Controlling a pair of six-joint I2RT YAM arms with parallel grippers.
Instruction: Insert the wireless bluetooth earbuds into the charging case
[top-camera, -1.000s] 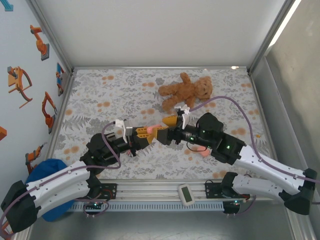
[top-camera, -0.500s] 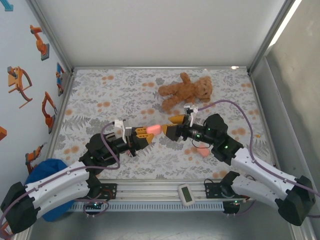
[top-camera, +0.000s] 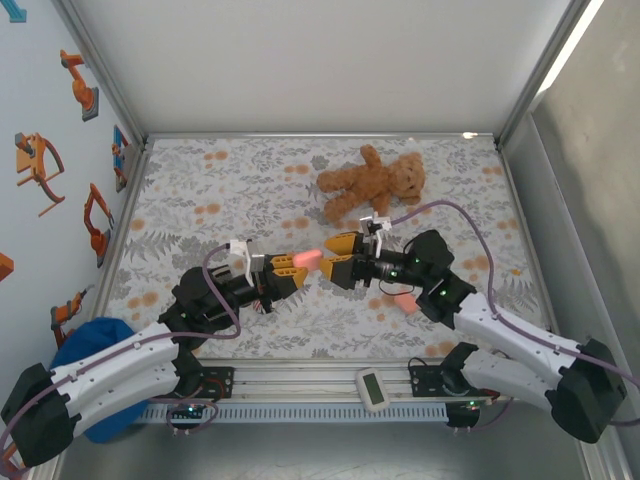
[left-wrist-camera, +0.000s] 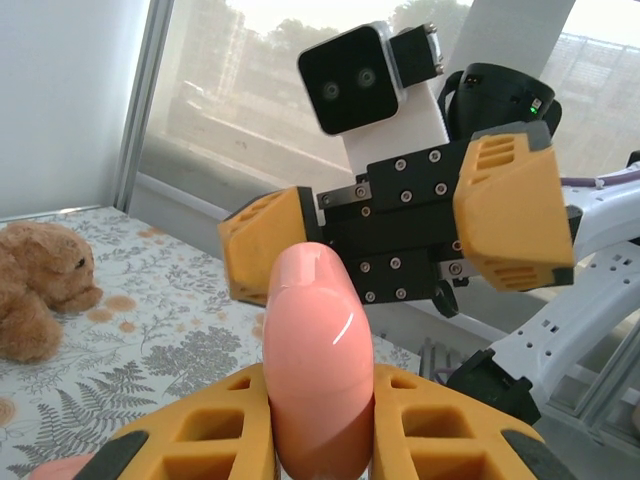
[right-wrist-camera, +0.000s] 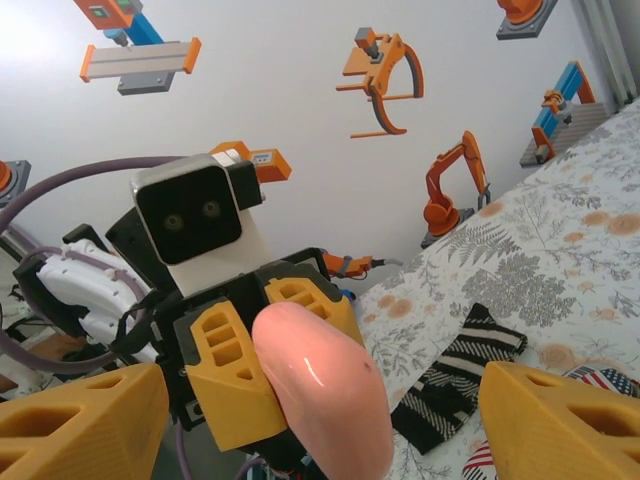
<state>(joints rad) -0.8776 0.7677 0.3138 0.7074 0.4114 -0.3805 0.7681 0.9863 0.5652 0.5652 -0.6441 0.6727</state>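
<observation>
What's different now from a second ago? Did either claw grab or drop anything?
The right gripper pulled back toward its own side, baring the pink case, then eased in again, jaws open and facing the case's tip without gripping it. The left gripper stayed clamped on the case, and the teddy bear did not move.

The left arm, white with black joints, reaches from the lower left of the top view toward the middle. Its yellow-fingered left gripper (top-camera: 296, 265) is pressed tight on a smooth salmon-pink rounded case (top-camera: 310, 258), which stands out past the fingertips. The right arm comes from the lower right, bent at the elbow, and its right gripper (top-camera: 336, 257) faces the left one with two yellow fingers spread wide, just beside the tip of the case and apart from it.
</observation>
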